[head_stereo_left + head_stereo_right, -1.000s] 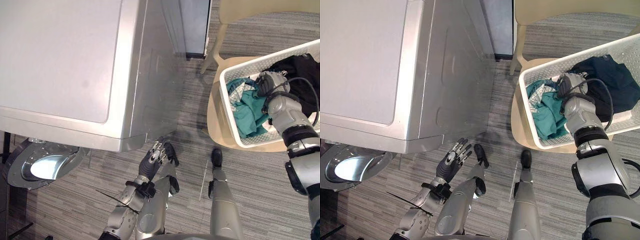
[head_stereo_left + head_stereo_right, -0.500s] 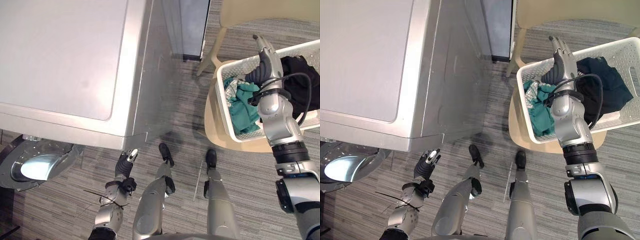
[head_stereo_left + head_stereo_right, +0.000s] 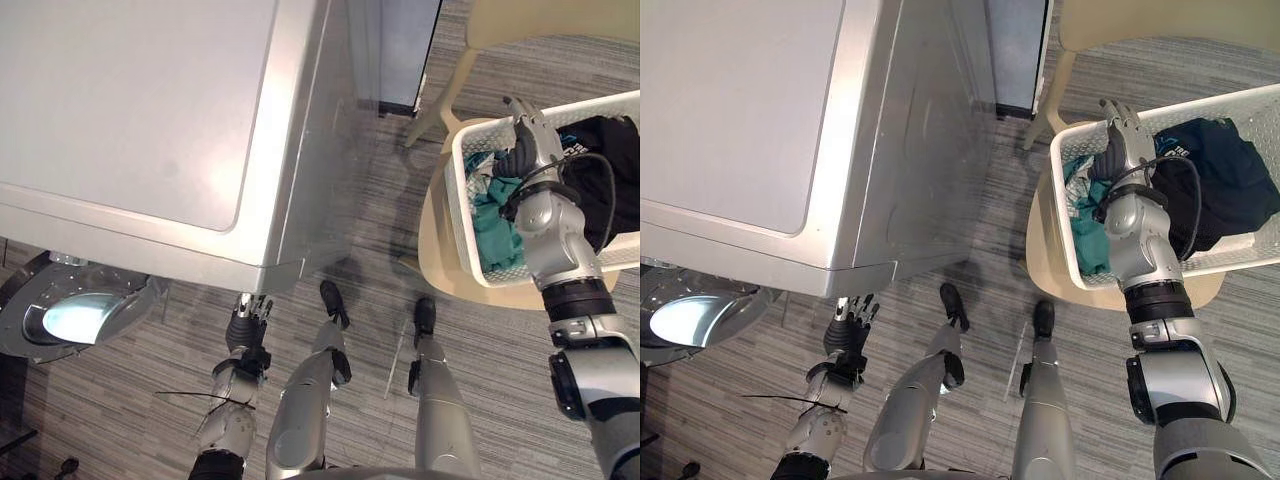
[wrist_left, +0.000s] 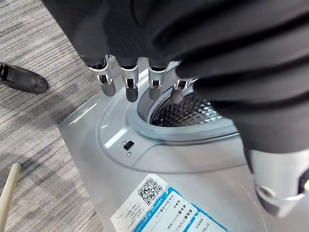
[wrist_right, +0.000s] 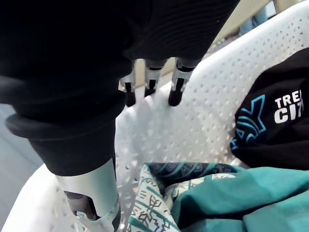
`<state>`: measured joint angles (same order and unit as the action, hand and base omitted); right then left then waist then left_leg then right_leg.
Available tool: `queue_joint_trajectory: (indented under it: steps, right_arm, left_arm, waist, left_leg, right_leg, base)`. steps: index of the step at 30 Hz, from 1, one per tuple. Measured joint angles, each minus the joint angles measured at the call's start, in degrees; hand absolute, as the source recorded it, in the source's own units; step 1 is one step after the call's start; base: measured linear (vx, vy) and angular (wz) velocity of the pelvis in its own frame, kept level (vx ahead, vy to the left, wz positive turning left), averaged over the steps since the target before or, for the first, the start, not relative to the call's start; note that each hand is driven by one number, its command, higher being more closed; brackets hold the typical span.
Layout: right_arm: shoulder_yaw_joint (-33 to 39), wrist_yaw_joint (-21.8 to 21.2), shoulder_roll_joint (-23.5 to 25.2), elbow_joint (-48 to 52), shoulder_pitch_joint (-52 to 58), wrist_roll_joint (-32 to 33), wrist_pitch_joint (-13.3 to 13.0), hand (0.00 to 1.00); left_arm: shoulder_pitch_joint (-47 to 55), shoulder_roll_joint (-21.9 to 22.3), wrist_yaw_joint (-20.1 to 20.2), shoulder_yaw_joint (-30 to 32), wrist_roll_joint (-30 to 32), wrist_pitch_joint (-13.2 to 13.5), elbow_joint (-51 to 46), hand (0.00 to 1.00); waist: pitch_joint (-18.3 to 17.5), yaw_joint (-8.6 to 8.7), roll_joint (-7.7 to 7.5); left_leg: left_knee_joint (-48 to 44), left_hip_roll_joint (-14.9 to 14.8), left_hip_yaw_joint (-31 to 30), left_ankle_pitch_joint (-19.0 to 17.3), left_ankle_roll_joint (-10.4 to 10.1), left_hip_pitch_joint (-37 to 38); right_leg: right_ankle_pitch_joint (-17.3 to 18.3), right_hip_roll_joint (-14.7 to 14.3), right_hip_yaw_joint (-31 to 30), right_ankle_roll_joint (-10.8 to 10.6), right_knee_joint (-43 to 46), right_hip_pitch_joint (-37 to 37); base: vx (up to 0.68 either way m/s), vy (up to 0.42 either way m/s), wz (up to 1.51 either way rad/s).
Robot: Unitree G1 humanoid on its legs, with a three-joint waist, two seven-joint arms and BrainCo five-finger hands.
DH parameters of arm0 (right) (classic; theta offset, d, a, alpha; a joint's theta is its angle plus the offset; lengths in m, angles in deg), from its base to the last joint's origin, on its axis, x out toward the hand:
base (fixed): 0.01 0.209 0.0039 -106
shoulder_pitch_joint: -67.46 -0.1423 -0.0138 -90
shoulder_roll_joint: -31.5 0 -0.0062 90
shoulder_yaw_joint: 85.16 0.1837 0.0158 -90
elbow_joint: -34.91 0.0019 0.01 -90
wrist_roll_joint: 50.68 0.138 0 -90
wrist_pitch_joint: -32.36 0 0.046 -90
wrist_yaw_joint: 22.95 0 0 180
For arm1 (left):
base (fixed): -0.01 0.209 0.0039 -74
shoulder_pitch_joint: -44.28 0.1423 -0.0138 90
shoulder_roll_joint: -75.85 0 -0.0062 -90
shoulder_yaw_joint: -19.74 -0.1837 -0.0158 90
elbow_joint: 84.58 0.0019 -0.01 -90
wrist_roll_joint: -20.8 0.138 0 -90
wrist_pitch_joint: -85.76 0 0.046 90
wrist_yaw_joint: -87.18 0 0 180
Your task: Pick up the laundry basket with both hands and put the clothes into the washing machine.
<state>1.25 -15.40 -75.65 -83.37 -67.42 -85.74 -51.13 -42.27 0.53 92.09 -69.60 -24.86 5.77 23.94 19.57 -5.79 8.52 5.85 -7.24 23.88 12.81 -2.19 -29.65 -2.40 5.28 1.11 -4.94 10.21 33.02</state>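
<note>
A white perforated laundry basket (image 3: 462, 215) sits on a beige chair at the right. It holds a teal garment (image 3: 490, 225), a patterned one and a black garment (image 3: 1215, 190). My right hand (image 3: 530, 140) hovers over the basket's left end with its fingers (image 5: 176, 84) straight, near the basket wall (image 5: 217, 111), and holds nothing. The silver washing machine (image 3: 150, 130) spreads across the left. My left hand (image 3: 850, 325) is low at its front, with straight fingers (image 4: 128, 84) toward the open drum (image 4: 188, 113).
The machine's round door (image 3: 80, 320) hangs open at the lower left. The beige chair (image 3: 440, 250) carries the basket, its backrest at the top right. A dark panel (image 3: 405, 50) stands behind the machine. A thin pale rod (image 3: 395, 355) lies on the striped carpet.
My right hand has lifted out of the clothes and is now over the basket's left end. My left hand has moved left and under the machine's front edge. The camera has shifted.
</note>
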Motion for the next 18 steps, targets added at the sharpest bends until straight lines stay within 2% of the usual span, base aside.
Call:
queue_joint_trajectory:
  steps: [8,10,12,18]
  right_arm:
    - [-2.1,0.0,-1.8,-2.7,-2.4,-1.6,-1.1,0.00]
    - [-2.4,0.1,-2.5,-3.8,-3.1,-1.6,-1.2,0.00]
    - [-3.2,0.0,-3.6,-5.0,-3.7,-1.6,-1.3,0.00]
    - [-3.6,-0.1,-3.4,-5.0,-4.2,-1.4,-1.4,0.00]
  left_arm:
    - [-0.1,0.7,0.1,-0.1,-1.9,0.0,-0.1,0.00]
    - [-0.1,0.8,0.1,-0.2,-2.7,-0.1,-0.1,0.00]
    - [-0.2,1.2,0.1,-0.4,-3.5,-0.1,-0.6,0.00]
    - [-0.8,1.3,0.6,-1.6,-3.5,-0.2,-1.2,0.00]
  waist:
    - [-0.3,0.00,-1.29]
    - [-0.3,-0.26,-1.31]
    - [-0.3,-1.31,-1.33]
    - [-0.4,-1.24,-1.76]
  left_leg:
    - [0.0,-0.2,0.6,0.0,0.0,-2.2]
    - [0.0,-0.2,0.6,0.0,0.0,-2.6]
    - [-0.1,-0.2,0.8,0.0,0.0,-2.8]
    - [-0.3,-0.4,0.8,0.0,0.0,-3.6]
  right_leg:
    - [0.0,-0.1,-0.4,0.0,0.6,2.7]
    - [0.0,-0.1,-0.4,0.0,0.6,3.1]
    - [0.0,-0.2,-0.5,0.0,0.6,3.4]
    - [0.0,-0.3,-0.4,0.0,0.5,4.1]
  base:
    - [0.00,-0.003,-0.01]
    - [0.00,0.000,0.00]
    - [0.02,-0.007,-0.01]
    - [0.02,-0.008,-0.01]
